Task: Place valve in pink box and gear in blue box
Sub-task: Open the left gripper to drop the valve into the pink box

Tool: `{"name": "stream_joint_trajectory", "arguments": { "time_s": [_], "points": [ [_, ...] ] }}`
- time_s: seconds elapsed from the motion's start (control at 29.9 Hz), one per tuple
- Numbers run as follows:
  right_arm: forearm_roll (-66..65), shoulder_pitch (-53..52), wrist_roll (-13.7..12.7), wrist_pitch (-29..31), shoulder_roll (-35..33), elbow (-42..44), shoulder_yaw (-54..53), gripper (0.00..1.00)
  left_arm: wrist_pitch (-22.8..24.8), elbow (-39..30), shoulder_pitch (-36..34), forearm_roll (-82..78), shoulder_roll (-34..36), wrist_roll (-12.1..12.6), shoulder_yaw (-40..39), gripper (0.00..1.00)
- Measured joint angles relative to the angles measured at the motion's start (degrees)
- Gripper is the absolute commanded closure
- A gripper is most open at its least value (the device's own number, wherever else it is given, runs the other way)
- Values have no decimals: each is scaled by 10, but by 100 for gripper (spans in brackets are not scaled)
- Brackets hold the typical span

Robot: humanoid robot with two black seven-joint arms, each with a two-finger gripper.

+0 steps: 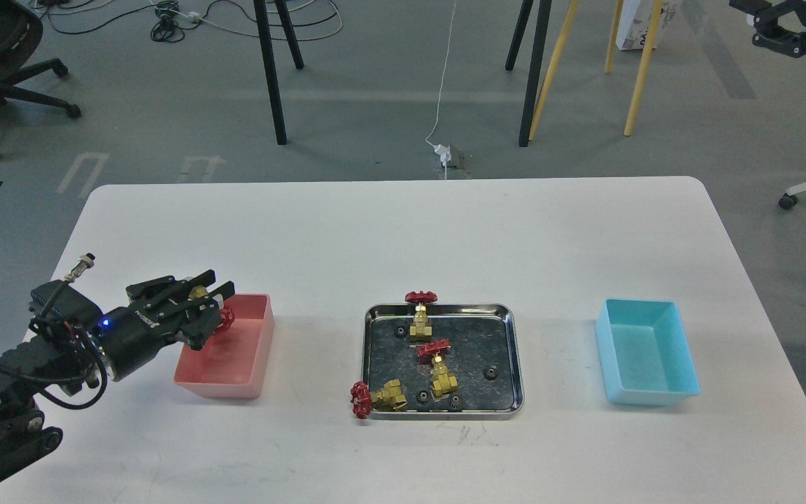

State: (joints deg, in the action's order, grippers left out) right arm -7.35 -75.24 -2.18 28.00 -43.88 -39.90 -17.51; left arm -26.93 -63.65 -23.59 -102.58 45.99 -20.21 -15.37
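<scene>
The steel tray [513, 350] sits mid-table and serves as the landmark. Inside it are two valves on their sides — one at the far rim [420, 313], one near the middle [439, 366] — and several small black gears [490, 372]. A third valve [375, 398] lies across the tray's near-left corner. Well left of the tray, the left gripper [210, 308] holds a valve [223, 318] between its fingers over the pink box [249, 350]. Well right of the tray stands the blue box [648, 353].
</scene>
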Motion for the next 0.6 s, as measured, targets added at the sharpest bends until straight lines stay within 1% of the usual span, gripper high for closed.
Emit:
{"name": "stream_joint_trajectory", "arguments": {
  "time_s": [0.03, 0.07, 0.1, 0.2, 0.3, 0.4, 0.47, 0.54, 0.6],
  "points": [
    [-3, 0, 0, 0, 3, 0, 0, 0, -1, 0, 2, 1, -1, 0, -1, 41],
    [-6, 0, 0, 0, 5, 1, 0, 0, -1, 0, 3, 6, -3, 0, -1, 20],
    [-8, 0, 1, 0, 8, 1, 0, 0, -2, 0, 4, 11, -4, 0, -2, 7],
    [-10, 0, 6, 0, 17, 2, -1, 1, -2, 0, 6, 52, -9, 0, -3, 5],
    [-10, -1, 8, -10, 25, 3, -2, 1, 0, 0, 5, 101, -16, 0, -3, 2],
    [-10, -1, 8, -16, 28, -1, -2, 1, 4, 0, 0, 136, -17, 0, -4, 1],
    [-10, 0, 8, -10, 29, -5, -2, 1, 6, 0, -6, 164, -17, 0, -5, 1],
    [-10, 3, 7, -3, 31, -7, -2, 1, 18, 0, -27, 213, -15, 0, -11, 1],
    [-20, 4, 7, -1, 39, -8, -2, 1, 59, 1, -64, 284, -11, 0, -19, 1]
  ]
}}
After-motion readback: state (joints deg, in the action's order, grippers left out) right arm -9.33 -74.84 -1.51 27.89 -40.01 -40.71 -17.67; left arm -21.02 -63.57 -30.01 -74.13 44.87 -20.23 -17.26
